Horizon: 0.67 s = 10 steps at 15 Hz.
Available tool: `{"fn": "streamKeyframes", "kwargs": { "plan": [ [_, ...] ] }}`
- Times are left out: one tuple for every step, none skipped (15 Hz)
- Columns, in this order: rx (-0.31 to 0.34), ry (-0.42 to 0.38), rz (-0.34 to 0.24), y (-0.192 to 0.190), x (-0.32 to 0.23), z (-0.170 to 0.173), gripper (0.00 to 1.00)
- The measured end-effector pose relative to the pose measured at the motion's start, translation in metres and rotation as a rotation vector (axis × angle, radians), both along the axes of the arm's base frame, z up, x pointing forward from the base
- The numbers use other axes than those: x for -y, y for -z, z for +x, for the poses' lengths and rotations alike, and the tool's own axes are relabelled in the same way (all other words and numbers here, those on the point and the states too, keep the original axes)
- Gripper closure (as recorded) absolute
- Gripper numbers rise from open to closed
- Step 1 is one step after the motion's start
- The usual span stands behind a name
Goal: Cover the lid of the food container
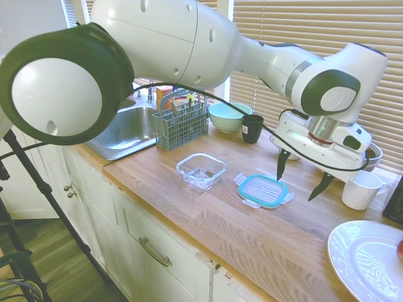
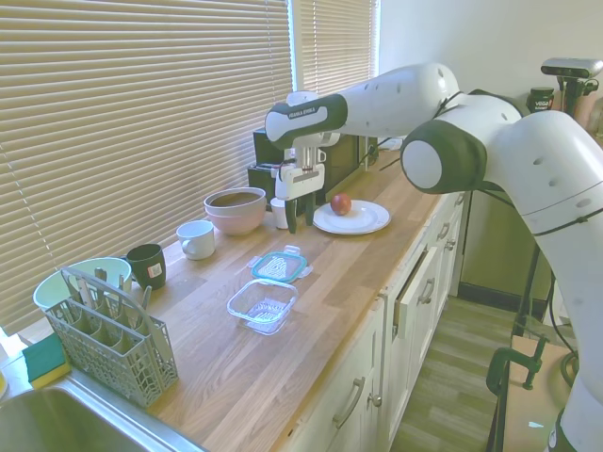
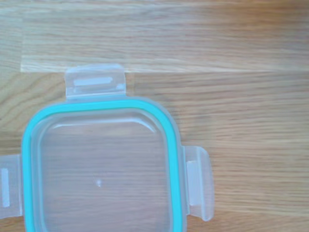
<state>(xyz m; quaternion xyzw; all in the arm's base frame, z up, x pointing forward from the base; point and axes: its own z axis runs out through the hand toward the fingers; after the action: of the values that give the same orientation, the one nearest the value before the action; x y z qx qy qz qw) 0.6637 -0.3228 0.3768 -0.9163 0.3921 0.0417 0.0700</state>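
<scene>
The gripper [image 1: 303,177] hangs above the wooden counter [image 1: 208,220] with its two dark fingers spread apart and nothing between them. The lid [image 1: 263,190] lies flat on the counter below it and a little toward the sink side, so the fingers are not yet centred over it; in the wrist view the lid [image 3: 101,169] fills only one lower part of the picture, which fits that offset. The coming move, as I judge it, is a short shift toward the lid and then a descent.

The lid is a flat square of clear plastic with a teal-blue rim and clear snap tabs sticking out at its sides. Being square, it has no long axis to speak of; its edges sit square to the counter's front edge.

The food container [image 1: 201,171] stands open just beside the lid, further along toward the grey utensil basket [image 1: 181,124] and the sink [image 1: 126,132]. It is a shallow clear dish with rounded corners, apart from the lid, not touching it. From the second exterior view the order is the same: gripper [image 2: 298,213], lid [image 2: 280,266], food container [image 2: 263,305], running down the counter away from the white plate [image 2: 351,218].
</scene>
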Motion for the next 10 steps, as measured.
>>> {"fn": "streamKeyframes", "kwargs": {
  "plan": [
    [-0.006, -0.004, 0.007, 0.007, -0.003, 0.002, 0.0],
    [-0.011, -0.004, 0.014, 0.012, -0.004, 0.003, 0.0],
    [-0.011, -0.002, 0.021, 0.014, -0.005, 0.003, 0.0],
    [-0.011, 0.001, 0.03, 0.015, -0.005, 0.003, 0.0],
    [-0.01, 0.004, 0.04, 0.014, -0.005, 0.003, 0.0],
    [-0.011, 0.009, 0.055, 0.014, -0.004, 0.002, 0.0],
    [-0.009, 0.015, 0.067, 0.013, -0.002, 0.0, 0.0],
    [-0.007, 0.02, 0.076, 0.013, 0.001, -0.001, 0.0],
    [-0.009, 0.023, 0.088, 0.015, 0.003, -0.002, 0.0],
    [-0.011, 0.023, 0.102, 0.019, 0.003, -0.001, 0.0]
  ]
}}
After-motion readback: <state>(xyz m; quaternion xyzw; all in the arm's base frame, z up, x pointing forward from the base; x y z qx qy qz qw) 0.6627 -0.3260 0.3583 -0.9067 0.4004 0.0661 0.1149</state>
